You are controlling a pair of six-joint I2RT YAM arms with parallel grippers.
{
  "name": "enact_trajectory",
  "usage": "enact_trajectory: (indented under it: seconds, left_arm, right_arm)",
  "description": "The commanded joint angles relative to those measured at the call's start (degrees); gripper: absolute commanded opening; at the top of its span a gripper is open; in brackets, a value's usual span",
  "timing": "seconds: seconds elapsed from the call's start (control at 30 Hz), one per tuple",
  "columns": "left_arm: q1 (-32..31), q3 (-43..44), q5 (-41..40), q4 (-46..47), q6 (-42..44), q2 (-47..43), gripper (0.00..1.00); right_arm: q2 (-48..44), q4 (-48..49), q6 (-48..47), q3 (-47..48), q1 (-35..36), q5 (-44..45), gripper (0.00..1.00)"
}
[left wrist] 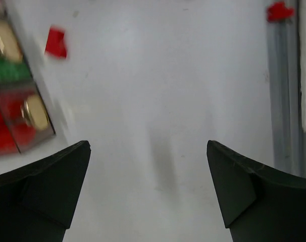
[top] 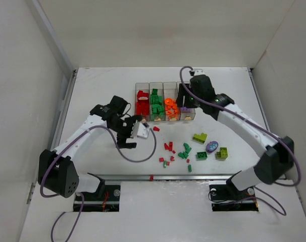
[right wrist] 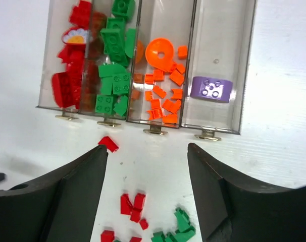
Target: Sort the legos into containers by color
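While many of the legos (right wrist: 115,75) already lie in the containers (right wrist: 218,40), others remain loose on the table (top: 102,91). Four clear bins stand joined in a row at the table's middle. Seen from the right wrist, the leftmost holds red pieces, the next green, the third orange bits with an orange ring (right wrist: 159,49), and the last a single purple brick (right wrist: 211,89). Each bin carries a brass-coloured knob at its near end. One red piece (right wrist: 108,143) lies just in front of the green bin. Nearer the arms, a red cluster (top: 168,146) and a green cluster (top: 185,151) lie side by side. To their right are a lime-yellow piece (top: 199,136), a purple oval (top: 212,146), a green brick (top: 201,155) and a second lime-yellow brick (top: 222,153). One small red bit (top: 151,177) sits on the rail at the near edge. Right gripper (right wrist: 148,147): hovering at the near end of the bins, jaws parted, nothing between them. Left gripper (left wrist: 148,145): over bare table near the red end of the row, jaws spread wide, holding nothing.
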Motion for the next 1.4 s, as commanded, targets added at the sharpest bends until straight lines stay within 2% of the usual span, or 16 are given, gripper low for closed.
enact_trajectory:
  seconds: [0.0, 0.07, 0.1, 0.13, 0.3, 0.43, 0.5, 0.83, 1.03, 1.27, 1.37]
  left_arm:
    - [-5.68, 2.03, 10.96, -16.9, 48.42, 0.25, 0.99]
    - [-9.74, 2.03, 5.17, -16.9, 56.06, 3.05, 0.94]
    - [-13.41, 2.03, 3.15, -16.9, 62.8, 3.94, 0.92]
    - [-15.19, 2.03, 1.65, -16.9, 64.78, 4.82, 0.91]
    - [-24.69, 1.95, -1.35, -16.9, 68.04, 9.83, 0.73]
    - [-31.9, -1.31, -6.53, -16.9, 72.0, 11.42, 0.61]
    - [-35.67, -3.15, -7.77, -14.02, 71.93, 12.04, 0.59]
    - [-44.38, -13.69, -10.23, 0.75, 68.5, 8.17, 0.56]
    - [-45.71, -14.32, -9.7, 9.46, 64.01, 9.31, 0.54]
    - [-46.23, -15.55, -9.7, 10.0, 62.78, 10.02, 0.54]
    - [-46.23, -16.08, -10.32, 8.95, 64.36, 10.54, 0.51]
  right_arm:
    - [-8.27, 3.44, -0.2, -8.28, 1.02, -1.26, 0.71]
    - [-11.9, 3.44, 0.41, -11.9, 1.8, -1.26, 0.71]
    - [-13.65, 3.44, 1.03, -15.57, 2.85, -0.3, 0.71]
    - [-17.24, 3.44, 2.6, -17.18, 2.86, 0.66, 0.71]
    - [-27.45, 2.21, 8.06, -25.09, 4.7, 2.78, 0.71]
    - [-33.0, 1.43, 10.96, -29.05, 5.84, 3.31, 0.71]
    - [-34.76, 0.63, 12.36, -29.67, 7.16, 4.62, 0.71]
    - [-36.43, -2.01, 15.53, -30.2, 10.77, 7.62, 0.71]
    - [-37.49, -2.54, 16.77, -31.25, 11.82, 8.23, 0.71]
    - [-39.6, -3.68, 17.29, -31.87, 11.83, 9.28, 0.71]
    - [-40.21, -4.2, 17.29, -31.87, 11.83, 9.29, 0.71]
